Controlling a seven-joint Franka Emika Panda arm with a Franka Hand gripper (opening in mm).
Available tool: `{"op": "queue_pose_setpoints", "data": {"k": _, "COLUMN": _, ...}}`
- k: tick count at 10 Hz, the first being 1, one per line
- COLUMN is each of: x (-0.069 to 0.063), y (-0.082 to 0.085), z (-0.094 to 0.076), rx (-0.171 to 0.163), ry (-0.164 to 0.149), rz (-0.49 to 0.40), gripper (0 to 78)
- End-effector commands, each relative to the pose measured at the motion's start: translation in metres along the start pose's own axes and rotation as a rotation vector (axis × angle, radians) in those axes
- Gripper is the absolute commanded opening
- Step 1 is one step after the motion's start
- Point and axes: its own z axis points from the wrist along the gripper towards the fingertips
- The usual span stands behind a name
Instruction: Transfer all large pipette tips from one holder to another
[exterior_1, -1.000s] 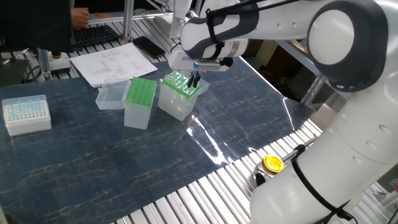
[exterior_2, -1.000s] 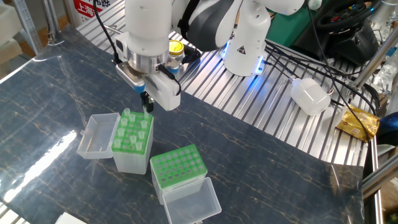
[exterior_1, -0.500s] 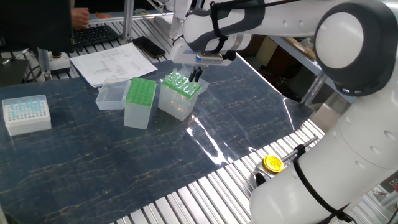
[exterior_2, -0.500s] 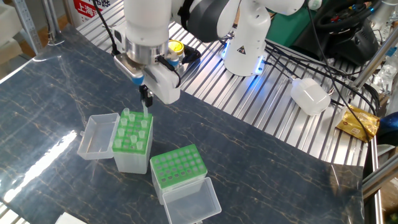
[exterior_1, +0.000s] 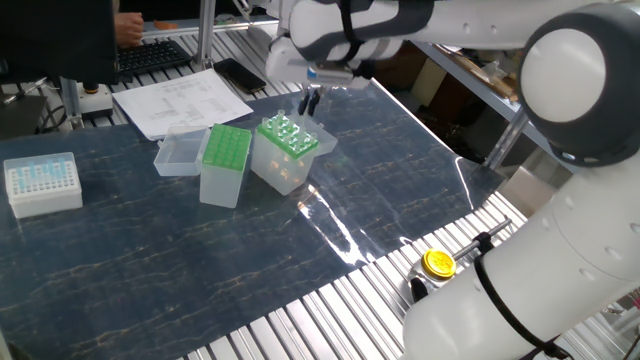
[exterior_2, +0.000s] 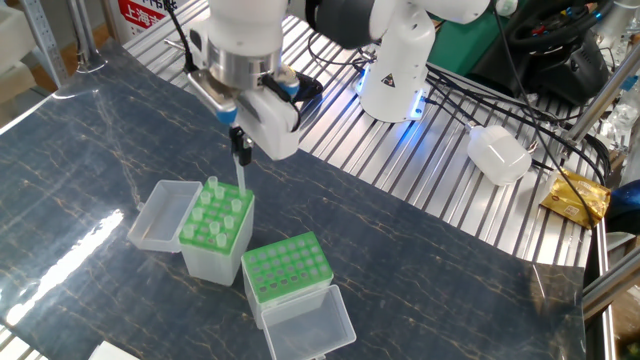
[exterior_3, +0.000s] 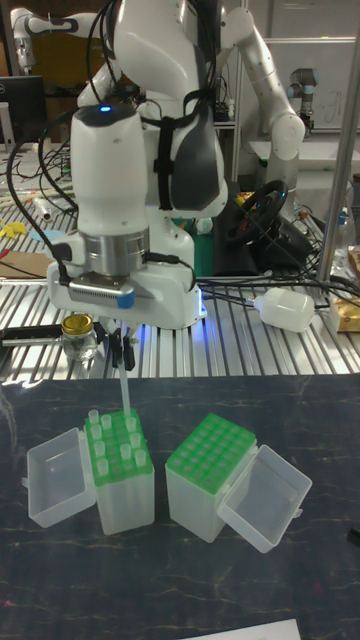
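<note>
My gripper (exterior_2: 239, 150) is shut on the top of one large pipette tip (exterior_2: 241, 172), a thin whitish cone hanging straight down. Its lower end hangs at the top of the one holder (exterior_2: 214, 240), the green-topped box where several other tips stand. In the tall fixed view the gripper (exterior_3: 123, 356) holds the tip (exterior_3: 125, 388) above the holder's back row (exterior_3: 118, 445). The other holder (exterior_2: 287, 268), with an empty green rack top, stands beside it. From the opposite side the gripper (exterior_1: 310, 99) hovers over the tip holder (exterior_1: 286, 150), next to the narrower box (exterior_1: 224, 160).
Open clear lids hang off both boxes (exterior_2: 158, 214) (exterior_2: 307, 322). A white box of pale-blue tips (exterior_1: 42, 182) sits at the table's left end, with papers (exterior_1: 180, 100) behind. A yellow-capped jar (exterior_3: 78, 336) stands on the metal rails by the robot base.
The gripper has risen, drawing the tip up out of the holder's holes. The tip holder has shifted slightly.
</note>
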Motion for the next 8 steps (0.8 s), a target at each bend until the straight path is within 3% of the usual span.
{"op": "queue_pose_setpoints", "data": {"k": 1, "x": -0.01, "y": 0.007, "z": -0.023, "rx": 0.012, "ry": -0.008, "rz": 0.007, "gripper": 1.2}}
{"op": "queue_pose_setpoints", "data": {"k": 4, "x": -0.018, "y": 0.005, "z": -0.037, "rx": 0.015, "ry": -0.005, "rz": 0.007, "gripper": 1.2}}
{"op": "queue_pose_setpoints", "data": {"k": 8, "x": -0.018, "y": 0.012, "z": -0.057, "rx": 0.023, "ry": 0.012, "rz": 0.033, "gripper": 1.2}}
